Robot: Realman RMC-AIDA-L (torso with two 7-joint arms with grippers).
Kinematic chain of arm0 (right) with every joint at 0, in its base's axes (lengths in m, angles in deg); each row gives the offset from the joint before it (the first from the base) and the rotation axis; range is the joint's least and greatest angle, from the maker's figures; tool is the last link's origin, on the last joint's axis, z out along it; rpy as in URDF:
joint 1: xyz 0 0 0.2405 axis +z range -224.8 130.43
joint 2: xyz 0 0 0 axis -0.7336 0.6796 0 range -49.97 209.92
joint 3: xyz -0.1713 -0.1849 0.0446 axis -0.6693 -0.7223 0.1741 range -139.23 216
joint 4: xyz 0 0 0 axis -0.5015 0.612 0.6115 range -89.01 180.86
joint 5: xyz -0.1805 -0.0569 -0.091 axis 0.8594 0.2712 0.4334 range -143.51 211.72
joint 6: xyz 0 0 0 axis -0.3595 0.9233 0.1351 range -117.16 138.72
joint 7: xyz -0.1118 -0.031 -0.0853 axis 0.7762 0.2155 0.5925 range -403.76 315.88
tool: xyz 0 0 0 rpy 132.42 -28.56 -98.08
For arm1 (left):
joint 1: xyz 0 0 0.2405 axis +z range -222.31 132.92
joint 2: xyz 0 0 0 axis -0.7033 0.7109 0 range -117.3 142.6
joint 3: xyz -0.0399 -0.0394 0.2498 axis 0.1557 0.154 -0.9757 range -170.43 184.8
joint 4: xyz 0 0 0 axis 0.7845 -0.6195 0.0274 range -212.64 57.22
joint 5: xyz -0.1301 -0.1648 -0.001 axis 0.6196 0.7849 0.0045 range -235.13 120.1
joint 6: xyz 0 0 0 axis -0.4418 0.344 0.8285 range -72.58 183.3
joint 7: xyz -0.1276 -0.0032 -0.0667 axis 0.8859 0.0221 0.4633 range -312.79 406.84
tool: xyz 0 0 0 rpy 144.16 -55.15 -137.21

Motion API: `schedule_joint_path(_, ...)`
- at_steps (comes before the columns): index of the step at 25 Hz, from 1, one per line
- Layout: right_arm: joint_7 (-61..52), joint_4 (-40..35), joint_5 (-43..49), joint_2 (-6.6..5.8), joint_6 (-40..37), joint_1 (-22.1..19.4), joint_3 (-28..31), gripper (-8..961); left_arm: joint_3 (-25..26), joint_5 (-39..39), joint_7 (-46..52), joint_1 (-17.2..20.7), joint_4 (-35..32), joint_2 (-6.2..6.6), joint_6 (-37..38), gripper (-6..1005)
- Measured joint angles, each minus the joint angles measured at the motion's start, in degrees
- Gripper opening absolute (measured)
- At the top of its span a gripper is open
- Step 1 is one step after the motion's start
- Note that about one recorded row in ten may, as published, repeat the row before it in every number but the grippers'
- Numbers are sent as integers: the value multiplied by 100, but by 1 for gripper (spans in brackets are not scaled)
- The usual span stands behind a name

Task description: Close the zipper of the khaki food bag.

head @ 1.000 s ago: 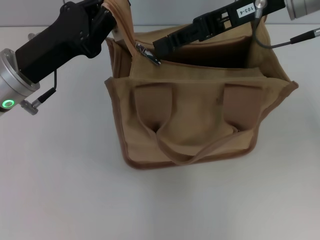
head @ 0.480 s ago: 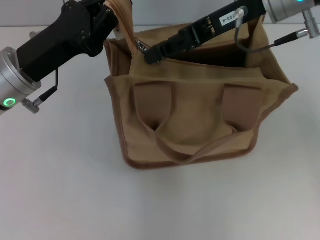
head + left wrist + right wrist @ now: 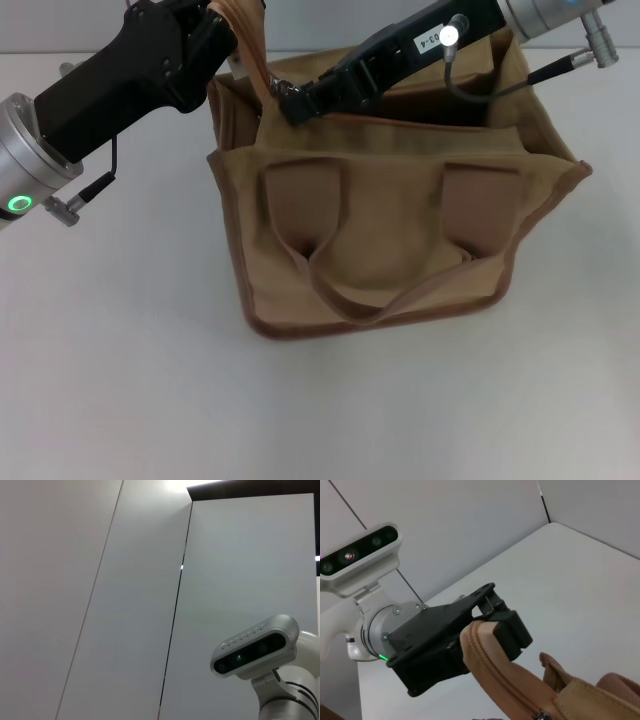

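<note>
The khaki food bag (image 3: 380, 240) stands in the middle of the white table, its top open. My left gripper (image 3: 222, 28) is at the bag's far left corner, shut on the end of the zipper tape (image 3: 250, 60), which it holds pulled up. The right wrist view shows that left gripper (image 3: 485, 625) clamped on the tape (image 3: 495, 672). My right gripper (image 3: 297, 103) reaches in from the right, its tip at the silver slider (image 3: 290, 91) at the left end of the track. The slider also shows at the edge of the right wrist view (image 3: 540, 714).
The bag's strap handle (image 3: 380, 305) hangs over its near side between two brown patches (image 3: 305, 205). The white table (image 3: 120, 380) lies bare around the bag. The left wrist view shows only wall panels and the right arm with its wrist camera (image 3: 255, 652).
My right gripper has moved left along the bag's top, from short of the slider to right at it. The left gripper has held still with the tape.
</note>
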Motion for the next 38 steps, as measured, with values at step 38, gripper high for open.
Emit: schedule_joint_path(38,-406,-139,163,0,-309,198,-70,106,0,-1,-43,4,9,-9,15,29)
